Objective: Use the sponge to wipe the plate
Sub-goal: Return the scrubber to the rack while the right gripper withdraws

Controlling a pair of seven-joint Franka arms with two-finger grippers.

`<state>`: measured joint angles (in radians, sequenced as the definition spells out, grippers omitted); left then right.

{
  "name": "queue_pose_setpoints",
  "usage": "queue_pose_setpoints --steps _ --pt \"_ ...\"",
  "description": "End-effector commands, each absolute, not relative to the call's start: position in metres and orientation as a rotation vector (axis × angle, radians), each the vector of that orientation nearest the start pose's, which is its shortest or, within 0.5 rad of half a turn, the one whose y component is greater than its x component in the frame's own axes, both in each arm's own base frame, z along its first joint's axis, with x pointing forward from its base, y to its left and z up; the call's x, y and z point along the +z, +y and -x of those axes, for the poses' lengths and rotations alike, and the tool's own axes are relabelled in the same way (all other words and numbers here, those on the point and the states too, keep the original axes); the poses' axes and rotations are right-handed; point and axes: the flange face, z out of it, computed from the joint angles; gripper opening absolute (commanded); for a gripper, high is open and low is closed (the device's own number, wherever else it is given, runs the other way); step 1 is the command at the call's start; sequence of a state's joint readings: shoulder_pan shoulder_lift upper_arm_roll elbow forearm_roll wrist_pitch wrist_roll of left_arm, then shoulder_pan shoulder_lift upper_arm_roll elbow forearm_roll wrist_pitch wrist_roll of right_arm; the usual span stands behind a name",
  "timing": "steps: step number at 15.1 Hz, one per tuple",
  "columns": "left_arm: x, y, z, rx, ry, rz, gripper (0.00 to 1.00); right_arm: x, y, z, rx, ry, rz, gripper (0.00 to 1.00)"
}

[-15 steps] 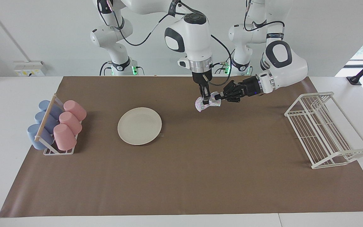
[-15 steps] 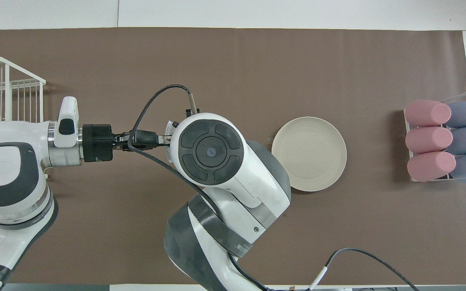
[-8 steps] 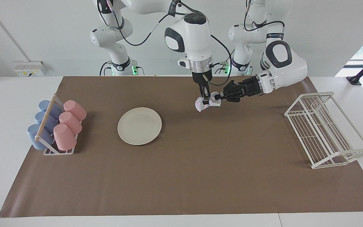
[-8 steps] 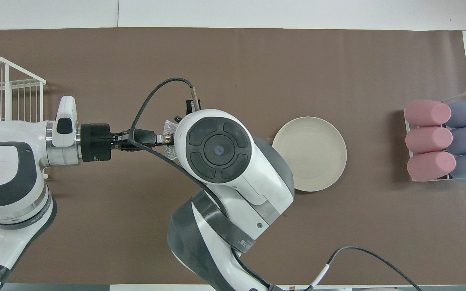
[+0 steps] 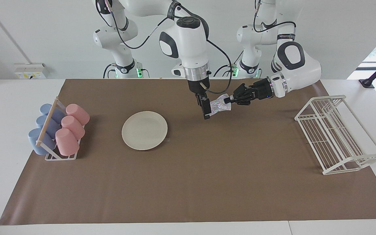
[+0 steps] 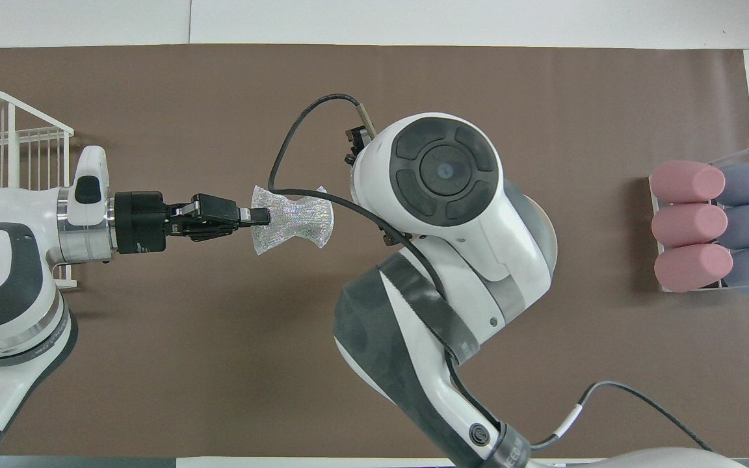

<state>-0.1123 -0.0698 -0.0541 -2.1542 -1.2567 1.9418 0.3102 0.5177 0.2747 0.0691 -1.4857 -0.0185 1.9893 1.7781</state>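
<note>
Over mat: left pincer [image 5: 227, 101] clamps sponge [image 5: 218, 105] | right pincer [image 5: 205, 111] wide, beside it

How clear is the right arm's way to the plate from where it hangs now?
Probably clear, yes. The right gripper hangs open over bare mat, beside the sponge that the left gripper holds shut in the air. The plate lies uncovered toward the right arm's end, with nothing on the mat between them.

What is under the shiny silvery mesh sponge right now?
Only bare brown table cover. The silvery mesh sponge hangs in the air, pinched by the left gripper. The open right gripper is beside it. The round cream plate lies apart, toward the right arm's end.
</note>
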Motion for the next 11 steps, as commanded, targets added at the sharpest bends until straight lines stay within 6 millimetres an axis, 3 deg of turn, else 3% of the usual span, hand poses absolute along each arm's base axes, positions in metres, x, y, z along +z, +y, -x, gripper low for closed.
queue_pose_setpoints --steps 1,7,11 --pt "0.476 -0.141 -0.521 -0.067 0.175 -2.175 0.00 0.567 0.318 -0.552 -0.180 1.449 2.600 1.00" --pt "0.510 -0.131 -0.533 -0.064 0.254 -2.455 0.00 0.603 0.188 -0.559 -0.274 0.874 2.917 1.00" --pt "0.526 -0.111 -0.538 -0.037 0.254 -2.699 0.00 0.602 0.126 -0.562 -0.187 0.539 3.080 1.00"
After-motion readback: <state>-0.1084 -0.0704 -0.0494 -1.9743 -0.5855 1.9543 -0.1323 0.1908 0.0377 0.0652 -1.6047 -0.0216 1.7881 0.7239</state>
